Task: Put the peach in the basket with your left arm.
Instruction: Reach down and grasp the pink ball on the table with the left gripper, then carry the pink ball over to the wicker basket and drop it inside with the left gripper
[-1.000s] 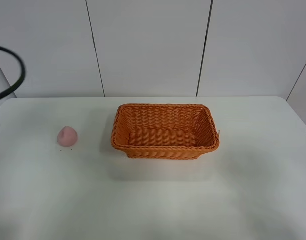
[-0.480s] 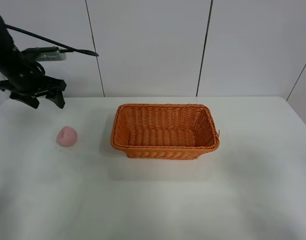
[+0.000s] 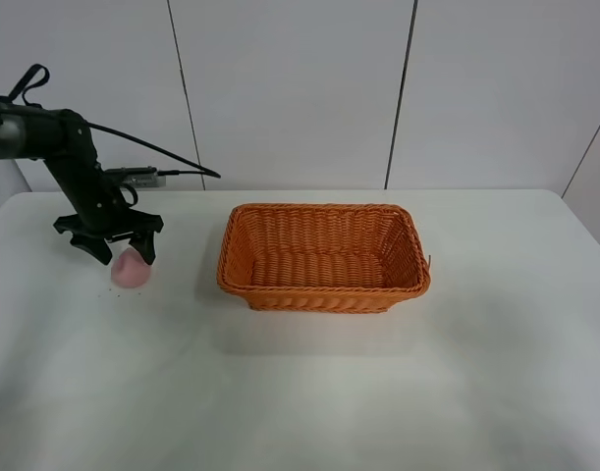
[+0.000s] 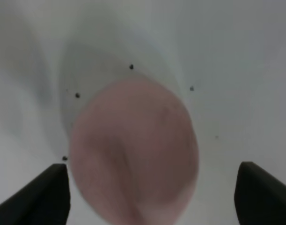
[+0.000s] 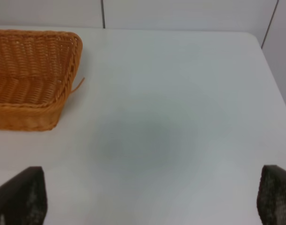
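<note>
Hovering left gripper [image 3: 126, 253]: spread wide and pointing down over the peach, with one finger on each side of it. In the left wrist view both fingers stand clear of the fruit, and table shows in the gaps.
Peach [image 3: 133, 272]: pale pink. It sits on the table near the left edge, closer to the far-left corner than to the near-left one, and well apart from the basket.
Basket [image 3: 324, 299]: orange-brown wicker, rectangular and upright. It stands mid-table towards the far edge, with its long sides running along that edge. Its woven floor shows.
Strand [image 5: 78, 84]: a loose wicker end sticking out of the basket's near-right corner.
Left arm [image 3: 69, 147]: black. It comes in over the left edge and bends down to the gripper.
Box [image 3: 142, 178]: small and grey, mounted by the wrist.
Cable [image 3: 172, 159]: black, running from the arm towards the box.
Specks [image 4: 131, 67]: a few tiny dark dots on the table around the peach.
Right gripper [image 5: 147, 197]: seen only in the right wrist view. Its two dark fingertips are far apart, so it is wide open above bare table between the basket and the right edge.
Table [image 3: 398, 392]: white, with rounded far corners, set against a pale panelled wall [image 3: 290, 88].
</note>
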You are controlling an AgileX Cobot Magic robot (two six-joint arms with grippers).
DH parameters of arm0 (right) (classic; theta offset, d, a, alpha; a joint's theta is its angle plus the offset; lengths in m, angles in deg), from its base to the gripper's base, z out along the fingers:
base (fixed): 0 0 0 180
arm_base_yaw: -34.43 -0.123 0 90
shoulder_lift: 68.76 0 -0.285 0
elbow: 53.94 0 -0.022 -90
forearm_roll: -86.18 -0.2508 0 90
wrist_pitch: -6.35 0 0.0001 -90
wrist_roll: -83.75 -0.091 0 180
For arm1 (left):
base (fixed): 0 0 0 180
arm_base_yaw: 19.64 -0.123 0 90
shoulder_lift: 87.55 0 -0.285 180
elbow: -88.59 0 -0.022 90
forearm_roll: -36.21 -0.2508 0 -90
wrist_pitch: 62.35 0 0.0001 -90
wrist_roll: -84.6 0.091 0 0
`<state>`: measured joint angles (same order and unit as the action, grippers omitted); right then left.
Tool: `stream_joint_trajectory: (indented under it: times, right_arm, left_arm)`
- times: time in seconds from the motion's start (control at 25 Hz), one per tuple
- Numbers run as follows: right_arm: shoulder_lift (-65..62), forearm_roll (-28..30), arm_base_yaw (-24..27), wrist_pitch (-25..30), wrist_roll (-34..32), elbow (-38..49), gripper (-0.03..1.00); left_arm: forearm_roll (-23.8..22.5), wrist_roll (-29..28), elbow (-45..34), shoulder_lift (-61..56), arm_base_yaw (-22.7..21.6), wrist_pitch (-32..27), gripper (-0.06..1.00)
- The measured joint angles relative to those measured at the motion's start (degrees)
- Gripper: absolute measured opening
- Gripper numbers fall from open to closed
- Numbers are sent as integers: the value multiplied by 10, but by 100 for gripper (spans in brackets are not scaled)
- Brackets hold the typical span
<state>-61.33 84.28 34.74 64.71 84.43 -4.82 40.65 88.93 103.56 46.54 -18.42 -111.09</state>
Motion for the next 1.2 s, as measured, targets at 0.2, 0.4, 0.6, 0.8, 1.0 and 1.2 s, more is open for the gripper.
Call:
stream_joint_trajectory:
  times: [0.2,0.4,0.6,0.8,1.0,1.2]
  right_arm:
    - [0,0,0,0,0,0,69]
    - [0,0,0,0,0,0,69]
    - [0,0,0,0,0,0,69]
    - [0,0,0,0,0,0,69]
    - [0,0,0,0,0,0,69]
    - [0,0,0,0,0,0,69]
  left_arm:
    - [0,0,0,26,0,27,74]
    - [-1,0,0,35,0,32,57]
    - [-8,-10,8,21,0,12,12]
    - [-38,-43,59,-12,0,-67,6]
    - [-41,-38,117,-73,0,-155,5]
    - [-44,-40,146,-96,14,-181,5]
